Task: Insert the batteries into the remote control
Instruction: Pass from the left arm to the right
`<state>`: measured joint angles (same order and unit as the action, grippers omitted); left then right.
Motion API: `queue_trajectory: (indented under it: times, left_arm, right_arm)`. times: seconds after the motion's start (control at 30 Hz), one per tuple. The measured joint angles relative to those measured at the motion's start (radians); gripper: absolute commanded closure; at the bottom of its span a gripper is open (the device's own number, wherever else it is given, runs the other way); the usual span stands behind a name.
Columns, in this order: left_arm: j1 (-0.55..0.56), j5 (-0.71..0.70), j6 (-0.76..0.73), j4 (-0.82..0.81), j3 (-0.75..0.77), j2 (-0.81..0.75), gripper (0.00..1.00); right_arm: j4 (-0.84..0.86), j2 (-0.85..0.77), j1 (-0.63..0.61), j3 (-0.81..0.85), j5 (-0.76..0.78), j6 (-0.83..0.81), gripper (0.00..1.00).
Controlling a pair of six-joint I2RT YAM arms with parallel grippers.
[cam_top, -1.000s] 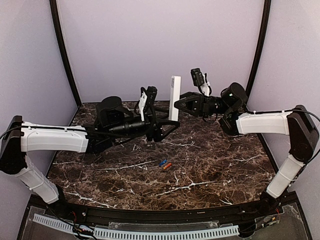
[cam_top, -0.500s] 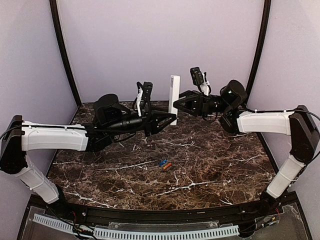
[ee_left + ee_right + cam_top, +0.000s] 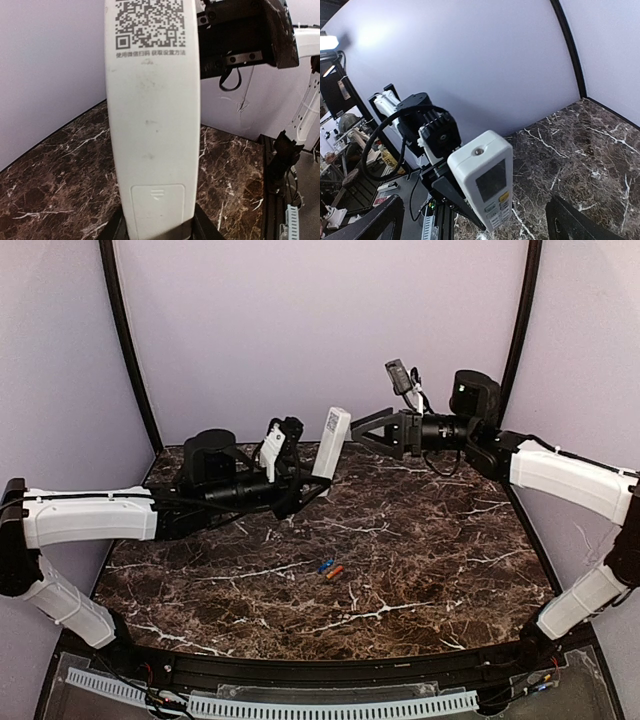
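The remote control point(image 3: 333, 443), a slim white bar, is held above the table's back, leaning a little to the right. My left gripper point(image 3: 318, 478) is shut on its lower end. The left wrist view shows its back point(image 3: 152, 125) with a QR label and the battery cover point(image 3: 157, 207) in place, black fingers point(image 3: 205, 229) on either side. My right gripper point(image 3: 356, 432) stands open just right of the remote's top, not touching it. In the right wrist view the remote's display and buttons point(image 3: 487, 180) face me between the wide-apart fingers point(image 3: 577, 220). The blue battery point(image 3: 324, 566) and the orange battery point(image 3: 335, 572) lie together mid-table.
The dark marble table point(image 3: 420, 550) is walled by pale purple panels at the back and sides. Black corner posts point(image 3: 520, 330) stand at the back left and right. The arm bases and a white cable rail point(image 3: 300, 706) line the near edge.
My left gripper closed on the remote's lower end. My right gripper let go, opened wide and drew back up to the right. The remote now leans instead of standing upright.
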<state>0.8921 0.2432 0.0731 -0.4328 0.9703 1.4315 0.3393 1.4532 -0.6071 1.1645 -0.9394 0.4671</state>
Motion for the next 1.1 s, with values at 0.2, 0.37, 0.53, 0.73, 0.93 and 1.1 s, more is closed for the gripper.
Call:
queue_trajectory:
  times: [0.2,0.37,0.53,0.73,0.93,1.1]
  left_arm:
    - [0.003,-0.154,-0.154,0.184,0.011,-0.007,1.00]
    - [0.022,-0.239,-0.229,0.267,0.031,0.011,1.00]
    - [0.051,-0.322,-0.291,0.331,0.089,0.061,1.00]
    - [0.089,-0.414,-0.353,0.380,0.143,0.123,1.00]
    - [0.101,-0.435,-0.403,0.390,0.144,0.132,1.00]
    - [0.106,-0.443,-0.441,0.397,0.144,0.132,1.00]
  right_arm:
    - [-0.352,0.011,0.000,0.108,0.166,-0.103,0.11]
    - [-0.530,0.060,0.000,0.172,0.246,-0.127,0.13]
    - [-0.631,0.124,-0.006,0.204,0.257,-0.140,0.23]
    - [-0.711,0.167,-0.019,0.216,0.257,-0.158,0.55]
    - [-0.729,0.172,-0.021,0.219,0.205,-0.171,0.70]
    - [-0.727,0.174,-0.021,0.219,0.177,-0.158,0.89]
